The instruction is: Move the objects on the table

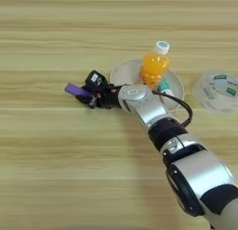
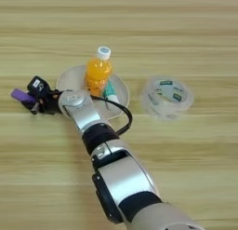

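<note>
The right gripper [image 1: 87,93] pinches the purple stick [image 1: 77,90] left of the plate [image 1: 122,71], where the teal tube [image 2: 109,91] already lies; the tape roll [image 2: 167,96] waits at right.

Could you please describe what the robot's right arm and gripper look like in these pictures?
The right arm has silver, rounded shell segments separated by black joint bands, with a black cable looping beside the wrist. The right gripper is black, with a small white marking on top.
</note>
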Motion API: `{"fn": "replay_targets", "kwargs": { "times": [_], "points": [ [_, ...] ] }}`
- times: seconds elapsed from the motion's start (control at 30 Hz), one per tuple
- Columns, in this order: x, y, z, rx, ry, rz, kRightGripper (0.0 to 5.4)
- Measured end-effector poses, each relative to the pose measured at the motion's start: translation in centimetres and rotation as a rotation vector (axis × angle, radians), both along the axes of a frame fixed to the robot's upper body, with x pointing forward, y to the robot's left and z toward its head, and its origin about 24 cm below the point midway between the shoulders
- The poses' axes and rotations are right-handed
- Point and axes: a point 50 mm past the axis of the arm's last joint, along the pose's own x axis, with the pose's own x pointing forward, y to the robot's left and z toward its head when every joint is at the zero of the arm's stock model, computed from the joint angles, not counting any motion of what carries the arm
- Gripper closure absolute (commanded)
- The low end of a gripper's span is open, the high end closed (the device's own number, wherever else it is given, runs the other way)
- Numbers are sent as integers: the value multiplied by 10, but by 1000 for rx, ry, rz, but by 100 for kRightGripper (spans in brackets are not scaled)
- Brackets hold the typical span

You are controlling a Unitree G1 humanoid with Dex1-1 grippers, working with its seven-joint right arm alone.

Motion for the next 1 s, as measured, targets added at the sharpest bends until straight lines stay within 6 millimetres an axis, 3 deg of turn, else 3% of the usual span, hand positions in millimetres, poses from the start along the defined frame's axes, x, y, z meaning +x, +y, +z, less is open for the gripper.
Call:
{"fn": "replay_targets", "kwargs": {
  "times": [0.7, 1.0],
  "points": [
    [-12, 4, 26, 55, -117, 41, 398],
    [-37, -31, 46, 51, -205, 0, 398]
  ]
}}
